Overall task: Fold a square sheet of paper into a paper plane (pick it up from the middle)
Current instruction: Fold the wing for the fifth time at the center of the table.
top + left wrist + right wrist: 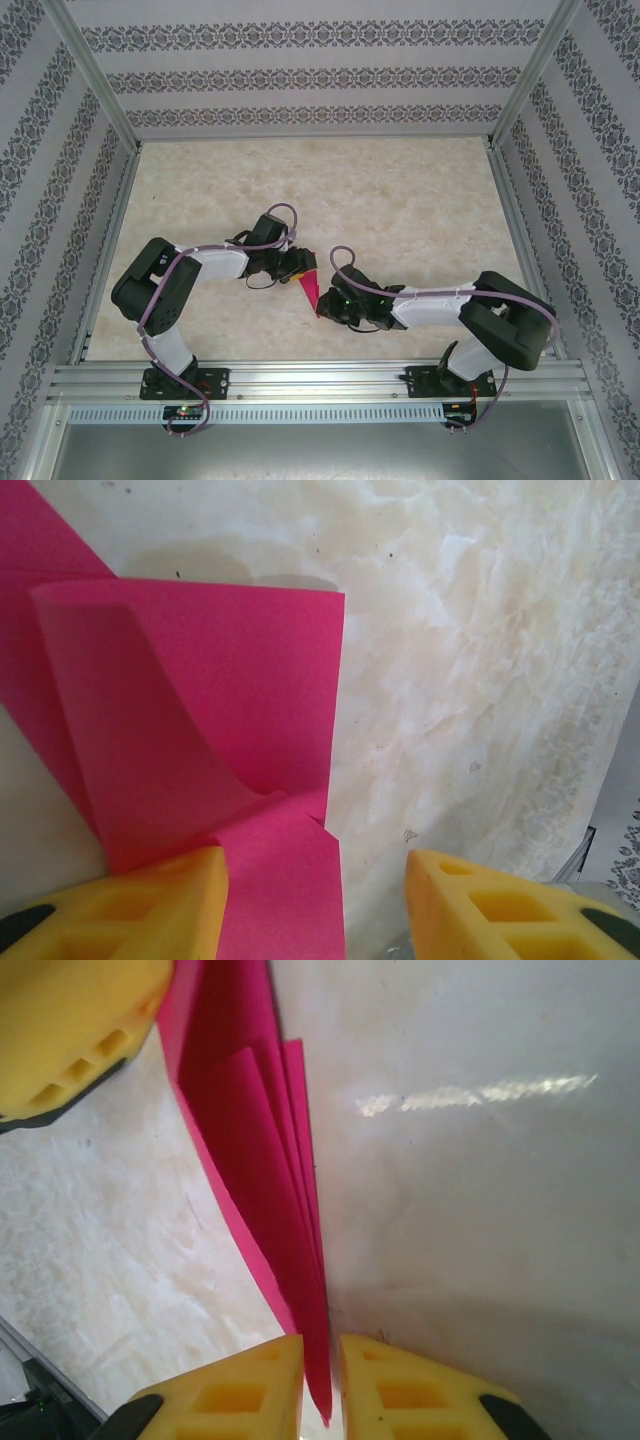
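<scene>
The pink paper (309,292) is folded down to a narrow wedge. It sits just beyond the middle of the metal rail (320,378) at the front of the table (400,190), stretched between the two arms. Its pointed end faces the rail, and there the right claw (322,1385) is part open around it. In the wrist view its two yellow fingers stand almost together with the tip of the wedge between them.

The wider end, farther from the rail, lies at the left claw (315,910). That claw is about half open, the paper between its fingers (150,910). One flap of the paper curls up against the inner side of one finger, while the other finger stands clear over bare table.

To my eye the paper is feather-light and floppy. The layers fan apart near the pointed tip, and the loose flap bows under nothing but its own spring. I'd expect it to crease wherever it is squeezed, to skate on the smooth tabletop, and to tear if the arms tug against each other.

The safest hold looks to be on the folded spine, about midway along its length, where the stacked layers are stiffest. A loose flap edge would just bend away. The left claw would need to close over every layer there, gently
</scene>
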Robot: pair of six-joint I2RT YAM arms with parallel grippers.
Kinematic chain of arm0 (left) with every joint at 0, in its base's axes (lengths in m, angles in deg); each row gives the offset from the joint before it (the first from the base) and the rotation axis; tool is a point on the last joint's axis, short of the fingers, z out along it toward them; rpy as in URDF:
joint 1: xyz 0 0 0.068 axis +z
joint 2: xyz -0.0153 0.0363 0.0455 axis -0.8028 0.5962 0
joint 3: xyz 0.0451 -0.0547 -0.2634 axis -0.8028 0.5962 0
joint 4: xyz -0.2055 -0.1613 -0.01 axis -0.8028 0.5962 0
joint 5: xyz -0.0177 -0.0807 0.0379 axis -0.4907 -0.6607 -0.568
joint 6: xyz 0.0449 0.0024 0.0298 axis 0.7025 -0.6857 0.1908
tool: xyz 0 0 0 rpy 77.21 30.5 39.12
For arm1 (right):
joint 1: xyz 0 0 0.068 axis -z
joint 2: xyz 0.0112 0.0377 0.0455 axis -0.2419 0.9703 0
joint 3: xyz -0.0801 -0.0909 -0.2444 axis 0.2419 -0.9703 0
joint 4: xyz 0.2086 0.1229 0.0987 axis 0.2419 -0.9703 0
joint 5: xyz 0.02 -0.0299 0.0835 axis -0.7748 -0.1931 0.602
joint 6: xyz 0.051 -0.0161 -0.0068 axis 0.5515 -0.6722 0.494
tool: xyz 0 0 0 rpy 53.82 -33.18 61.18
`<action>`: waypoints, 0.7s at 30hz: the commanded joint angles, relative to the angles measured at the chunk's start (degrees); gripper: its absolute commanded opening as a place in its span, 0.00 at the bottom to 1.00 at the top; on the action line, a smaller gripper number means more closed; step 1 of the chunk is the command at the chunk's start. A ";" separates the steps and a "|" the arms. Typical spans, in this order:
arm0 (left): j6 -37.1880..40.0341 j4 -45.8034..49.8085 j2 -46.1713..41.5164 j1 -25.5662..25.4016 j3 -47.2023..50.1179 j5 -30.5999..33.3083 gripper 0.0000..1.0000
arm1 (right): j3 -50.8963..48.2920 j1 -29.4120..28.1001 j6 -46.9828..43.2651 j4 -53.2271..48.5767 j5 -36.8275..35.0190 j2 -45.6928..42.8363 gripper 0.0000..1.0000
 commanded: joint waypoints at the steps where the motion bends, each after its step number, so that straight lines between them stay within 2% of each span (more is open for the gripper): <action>1: 1.23 1.33 0.97 -0.32 -1.20 0.34 0.51 | 0.34 0.42 -2.94 -1.13 -3.25 -4.04 0.18; 5: 1.11 1.35 1.02 -0.36 -1.36 0.27 0.51 | 2.50 0.42 -4.88 3.55 -1.53 -4.26 0.12; 11: 0.96 1.15 1.20 -0.35 -1.42 0.20 0.51 | 7.39 0.56 -5.43 8.58 2.49 3.57 0.07; 21: 1.26 1.30 1.20 -0.33 -1.47 0.13 0.51 | 2.44 1.61 -1.34 13.89 0.34 9.55 0.05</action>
